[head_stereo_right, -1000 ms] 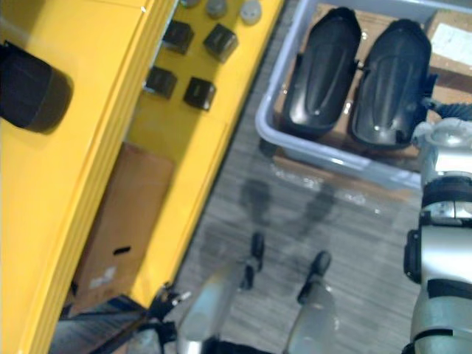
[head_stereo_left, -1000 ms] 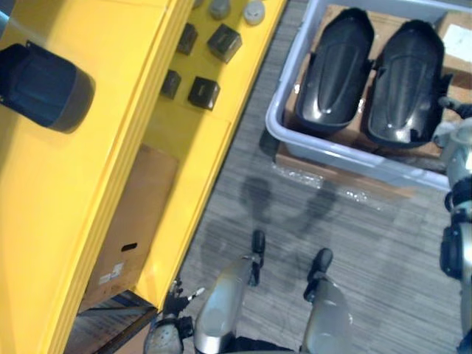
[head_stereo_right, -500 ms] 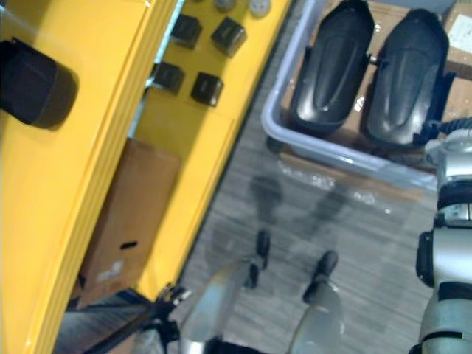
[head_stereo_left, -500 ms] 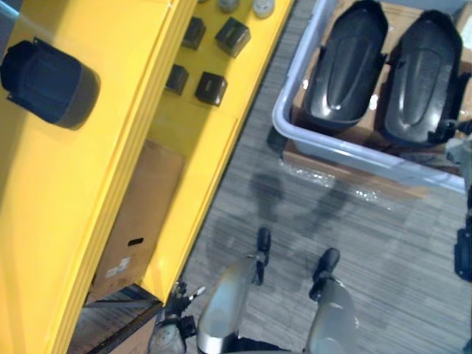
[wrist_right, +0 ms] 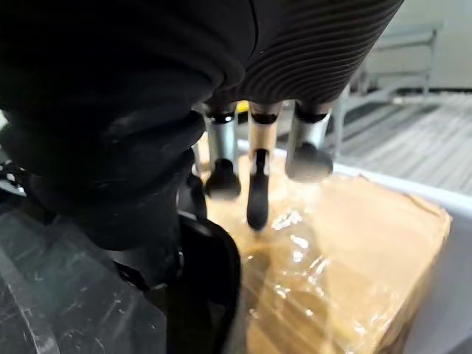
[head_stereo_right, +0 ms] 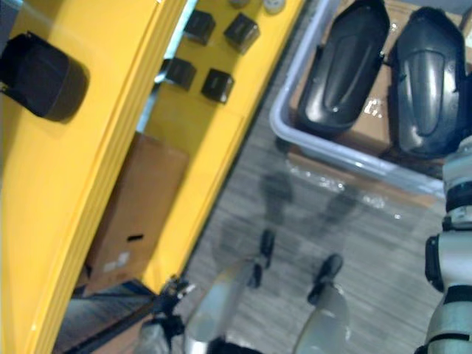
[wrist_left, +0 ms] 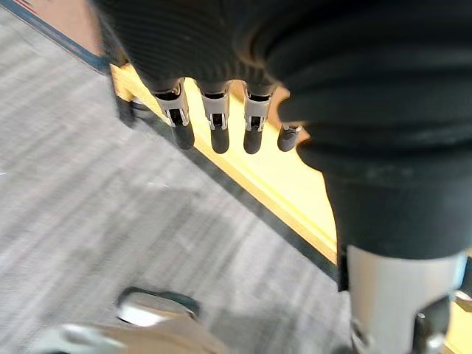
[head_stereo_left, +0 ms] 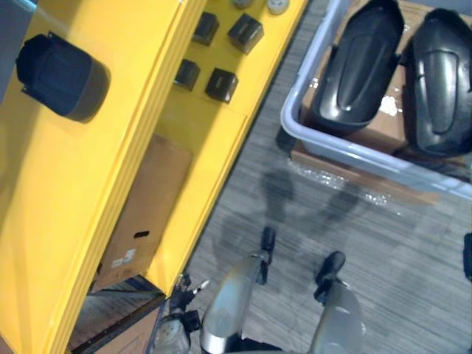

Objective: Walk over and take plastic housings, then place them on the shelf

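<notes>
— Right hand (wrist_right: 254, 173) first: what does its own wrist view give?
— Fingers closing on the edge of a black housing. They hover above film-wrapped cardboard (wrist_right: 339, 243), with a black scratched surface (wrist_right: 66, 310) just beside them
— And the head views add what?
— The layout. Both plastic housings (head_stereo_left: 361, 63) lie side by side in the grey tote (head_stereo_left: 308, 74) at one o'clock, and the right hand is closing on the right one
— Left hand (wrist_left: 214, 125)?
— Low at seven o'clock. Its wrist view has the fingers straight and empty above grey carpet (wrist_left: 88, 184), near the foot of the yellow shelf (head_stereo_left: 81, 206)
— The shelf itself?
— From the head it runs from seven round to twelve o'clock. A dark rounded part (head_stereo_left: 63, 77) sits on the upper level and small black blocks (head_stereo_left: 221, 85) on a lower one, with a cardboard box (head_stereo_left: 144, 214) beneath
</notes>
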Robot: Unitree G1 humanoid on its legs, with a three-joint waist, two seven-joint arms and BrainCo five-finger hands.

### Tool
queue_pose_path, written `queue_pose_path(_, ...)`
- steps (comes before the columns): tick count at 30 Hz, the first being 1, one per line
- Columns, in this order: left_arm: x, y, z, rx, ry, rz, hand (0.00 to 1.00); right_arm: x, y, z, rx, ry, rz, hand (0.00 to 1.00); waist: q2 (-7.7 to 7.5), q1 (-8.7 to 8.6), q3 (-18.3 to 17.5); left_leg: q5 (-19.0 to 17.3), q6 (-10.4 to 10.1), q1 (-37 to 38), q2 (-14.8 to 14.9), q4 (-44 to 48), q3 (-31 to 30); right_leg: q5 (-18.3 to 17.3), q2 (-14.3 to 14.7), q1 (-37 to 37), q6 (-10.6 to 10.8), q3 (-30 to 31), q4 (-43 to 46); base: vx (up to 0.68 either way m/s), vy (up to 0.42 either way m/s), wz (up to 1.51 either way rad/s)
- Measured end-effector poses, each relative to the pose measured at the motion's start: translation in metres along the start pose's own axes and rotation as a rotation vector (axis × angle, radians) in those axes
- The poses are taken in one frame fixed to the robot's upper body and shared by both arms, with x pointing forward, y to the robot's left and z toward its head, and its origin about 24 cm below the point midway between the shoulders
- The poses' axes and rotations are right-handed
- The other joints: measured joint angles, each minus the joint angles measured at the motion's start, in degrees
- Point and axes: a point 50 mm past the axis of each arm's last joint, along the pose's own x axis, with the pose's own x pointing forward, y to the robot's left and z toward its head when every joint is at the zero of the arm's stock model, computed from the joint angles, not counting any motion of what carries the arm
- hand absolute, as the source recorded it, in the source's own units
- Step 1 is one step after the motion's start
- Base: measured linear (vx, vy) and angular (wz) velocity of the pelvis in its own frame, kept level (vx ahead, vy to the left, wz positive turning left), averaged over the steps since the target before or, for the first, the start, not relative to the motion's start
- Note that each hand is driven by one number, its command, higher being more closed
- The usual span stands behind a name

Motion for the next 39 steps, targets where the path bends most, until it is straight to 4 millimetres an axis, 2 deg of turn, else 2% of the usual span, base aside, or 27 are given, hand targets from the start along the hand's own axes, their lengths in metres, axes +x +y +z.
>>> queue_pose_path(5,0.000,-0.030,0.020,-0.061,-0.105,-0.096,0.00,0.002,-0.003,-0.004,0.022,-0.003,-0.065,1.00,-0.01,-0.45,0.00,0.02,-0.03,1.77,-0.01,-0.11,-0.19,-0.01,0.08,2.00,-0.03,-0.21,-0.25,0.00,0.000,0.00)
queue_pose_path(13,-0.003,-0.031,0.047,-0.139,-0.220,-0.098,0.00,0.002,-0.008,0.002,0.073,-0.077,-0.157,1.00,-0.10,-1.92,0.06,0.38,-0.53,5.16,0.59,-1.51,-1.07,0.41,1.18,6.13,-0.02,-1.34,-2.46,0.00,0.002,0.02)
queue_pose_path(23,-0.013,-0.040,0.090,-0.238,-0.406,-0.135,0.00,0.001,-0.008,0.006,0.096,-0.127,-0.194,1.00,-0.82,-2.22,0.57,1.14,-0.94,6.86,1.52,-3.11,-1.52,3.01,3.13,9.35,-0.16,-1.65,-6.56,0.01,-0.005,-0.01)
queue_pose_path(28,-0.026,-0.047,0.122,-0.198,-0.565,-0.206,0.00,-0.002,-0.020,0.021,0.166,-0.178,-0.290,1.00,-1.80,-2.34,1.23,2.13,-0.76,5.79,1.61,-3.81,-1.52,4.94,3.67,9.00,-0.33,-1.82,-9.07,-0.03,0.016,0.00)
queue_pose_path(31,-0.035,-0.052,0.139,-0.186,-0.663,-0.245,0.00,-0.004,-0.019,0.026,0.188,-0.209,-0.327,1.00,-2.37,-2.88,1.62,2.24,-0.64,5.61,1.60,-3.79,-1.48,5.72,3.86,9.29,-0.27,-1.83,-10.08,-0.01,0.009,-0.01)
queue_pose_path(34,-0.043,-0.067,0.161,-0.091,-0.779,-0.328,0.00,-0.007,-0.024,0.036,0.220,-0.262,-0.374,1.00,-2.64,-3.63,1.77,2.53,-0.56,4.71,1.64,-3.70,-1.36,6.49,4.07,8.74,-0.36,-1.75,-10.78,0.00,0.008,-0.01)
queue_pose_path(39,-0.045,-0.084,0.193,-0.072,-0.900,-0.392,0.00,-0.014,-0.023,0.047,0.270,-0.328,-0.418,1.00,-3.23,-4.39,1.73,2.69,-0.50,4.28,1.71,-3.62,-1.31,6.86,4.24,8.40,-0.44,-1.63,-10.90,0.00,0.005,-0.01)
